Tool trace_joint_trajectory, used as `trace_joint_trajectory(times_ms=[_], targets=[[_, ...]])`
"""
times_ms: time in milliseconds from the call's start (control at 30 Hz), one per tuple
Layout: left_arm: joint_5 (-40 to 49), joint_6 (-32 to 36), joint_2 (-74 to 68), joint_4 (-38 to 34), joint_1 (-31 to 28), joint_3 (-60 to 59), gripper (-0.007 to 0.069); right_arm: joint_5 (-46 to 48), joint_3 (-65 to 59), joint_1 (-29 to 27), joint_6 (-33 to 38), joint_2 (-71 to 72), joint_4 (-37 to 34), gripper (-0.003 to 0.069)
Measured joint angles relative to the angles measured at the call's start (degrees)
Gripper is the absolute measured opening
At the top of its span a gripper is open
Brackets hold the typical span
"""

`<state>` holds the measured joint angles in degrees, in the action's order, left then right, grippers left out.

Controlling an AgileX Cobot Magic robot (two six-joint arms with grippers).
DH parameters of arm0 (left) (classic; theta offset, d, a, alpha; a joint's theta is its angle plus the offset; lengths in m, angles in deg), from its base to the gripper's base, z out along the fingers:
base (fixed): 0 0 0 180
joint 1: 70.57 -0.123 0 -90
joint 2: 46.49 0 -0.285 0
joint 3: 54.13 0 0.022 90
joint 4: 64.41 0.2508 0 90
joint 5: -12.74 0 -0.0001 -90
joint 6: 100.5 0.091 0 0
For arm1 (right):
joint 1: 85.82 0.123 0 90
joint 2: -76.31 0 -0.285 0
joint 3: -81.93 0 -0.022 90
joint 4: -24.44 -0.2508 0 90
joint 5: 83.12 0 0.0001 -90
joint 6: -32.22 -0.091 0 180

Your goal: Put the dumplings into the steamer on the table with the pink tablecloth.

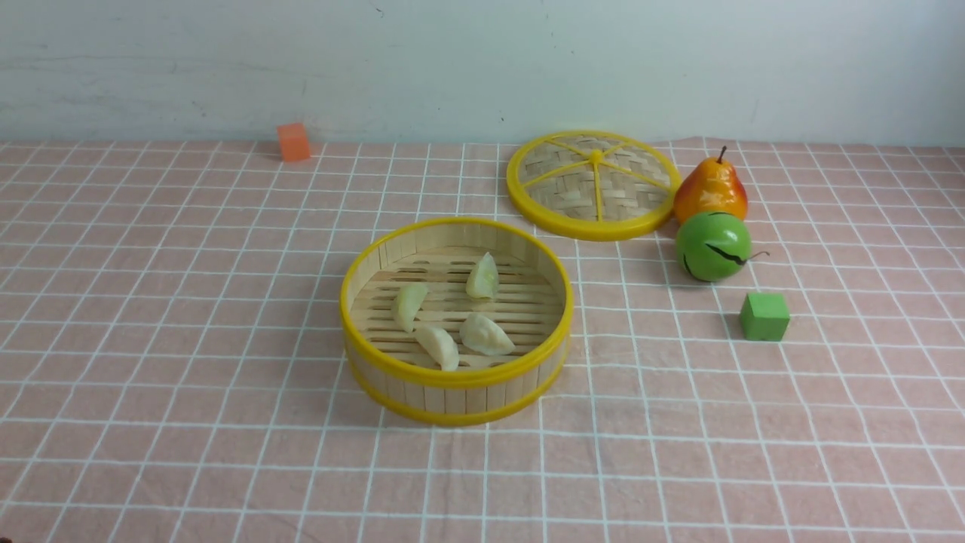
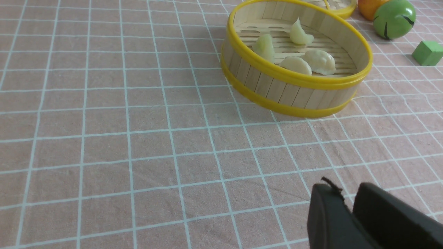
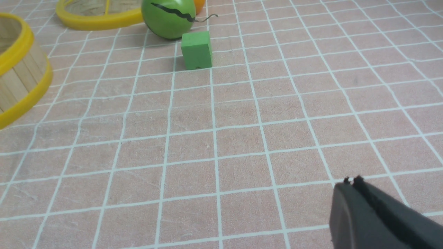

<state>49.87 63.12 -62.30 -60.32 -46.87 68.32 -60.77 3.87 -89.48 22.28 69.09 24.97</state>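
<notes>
- Covering the table, the pink tablecloth [image 1: 151, 339] is bearing the steamer [image 1: 452, 396].
- Lying inside it are all four dumplings [image 1: 486, 334].
- Hovering empty, the left gripper [image 2: 349, 204] is showing a slight gap; the right gripper [image 3: 353, 180] is pressed together.
- Risking little: a stray sweep could be nudging the steamer.

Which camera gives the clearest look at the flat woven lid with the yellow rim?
The front view: the flat woven lid with the yellow rim shows whole there, spokes and all, lying on the pink grid tablecloth behind the bamboo-slat steamer. The left wrist view catches only a sliver of the lid's rim; the right wrist view shows a partial arc.
</notes>
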Motion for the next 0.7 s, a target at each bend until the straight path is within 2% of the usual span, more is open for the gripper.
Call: trace_joint_trajectory(times_ms=[567,700], targets=[[0.0,0.0,0.0,0.0,0.0,-0.1,0.0128,0.0,0.0,0.0,0.0,0.0,-0.1,-0.0002],[-2.5,0.0,0.0,0.1,0.0,-2.1,0.0127,0.0,0.0,0.0,0.0,0.0,-0.1,0.0001]])
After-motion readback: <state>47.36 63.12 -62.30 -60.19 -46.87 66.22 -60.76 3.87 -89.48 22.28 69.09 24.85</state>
